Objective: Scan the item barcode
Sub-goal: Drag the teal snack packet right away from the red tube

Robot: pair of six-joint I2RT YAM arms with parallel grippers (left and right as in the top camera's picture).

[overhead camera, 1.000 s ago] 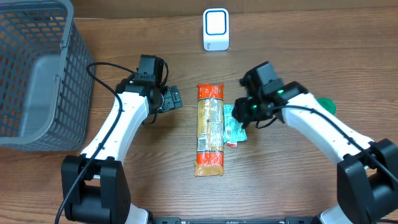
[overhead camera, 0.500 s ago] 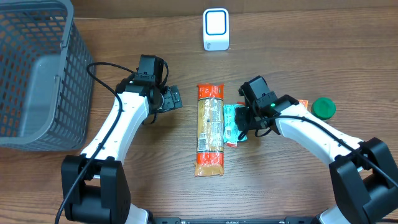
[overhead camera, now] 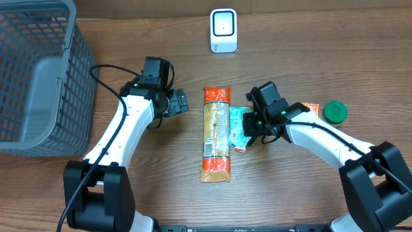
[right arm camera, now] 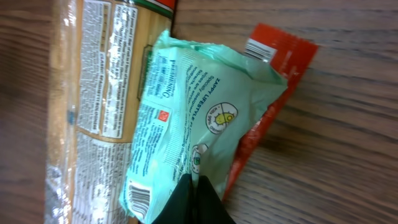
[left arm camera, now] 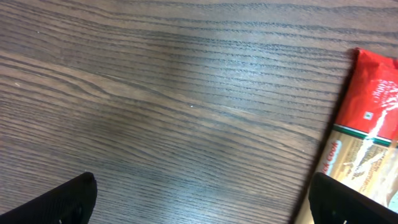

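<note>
Overhead, the right claw [overhead camera: 253, 127] is resting on the mint-green pouch [overhead camera: 237, 122] beside the pasta packet [overhead camera: 217, 142], well apart from the white scanner [overhead camera: 223, 29]. Left wrist: the left claw [left arm camera: 202, 199] is gaping wide over the desk [left arm camera: 155, 93], holding nothing. Right wrist: the fingers [right arm camera: 208, 202] are pinching shut on the pouch's edge near its barcode [right arm camera: 138, 200]; the lift should be keeping that barcode uncovered, flat, facing the scanner.

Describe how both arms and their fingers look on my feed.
The left arm and right arm have smooth white shells on the long links, with black joints, wrists and bases. A black cable loops off the left one. A small green light glows near the right wrist. The left fingers and right fingers are plain black, without visible markings.
</note>
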